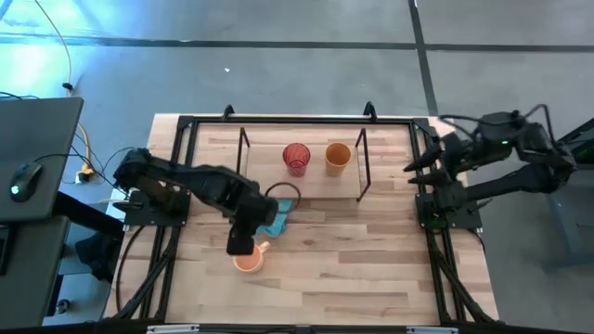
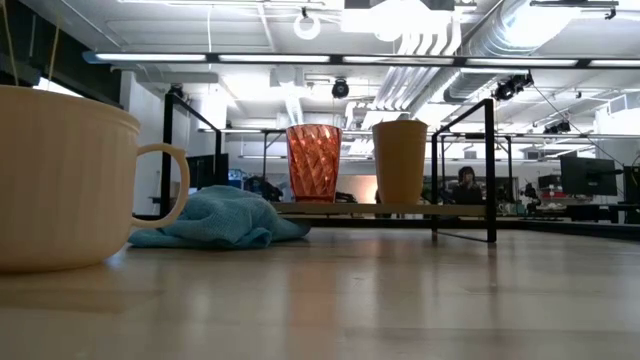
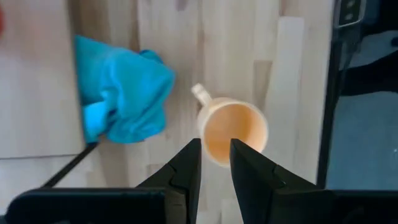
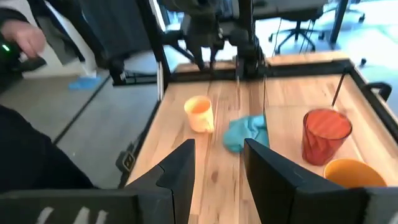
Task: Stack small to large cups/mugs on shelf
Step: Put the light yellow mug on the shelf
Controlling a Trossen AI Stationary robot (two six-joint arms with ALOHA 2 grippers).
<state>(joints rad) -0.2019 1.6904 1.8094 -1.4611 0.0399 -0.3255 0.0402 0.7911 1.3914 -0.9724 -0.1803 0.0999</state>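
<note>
1. Three cups: we see the orange mug point(image 1: 248, 262) upright on the table, handle toward the teal cloth point(image 1: 276, 223).
2. We see the left gripper point(image 3: 215, 155) above it, fingers slightly parted, holding nothing.
3. Red cup point(image 1: 296, 158) and amber tumbler point(image 1: 338, 156) stand upright on the shelf point(image 1: 302, 186).

Grey concrete floor point(image 1: 306, 83), dark side desk point(image 1: 37, 158) with mouse point(image 1: 25, 176), ceiling ducts point(image 2: 450, 40) and strip lights point(image 2: 330, 60).
</note>
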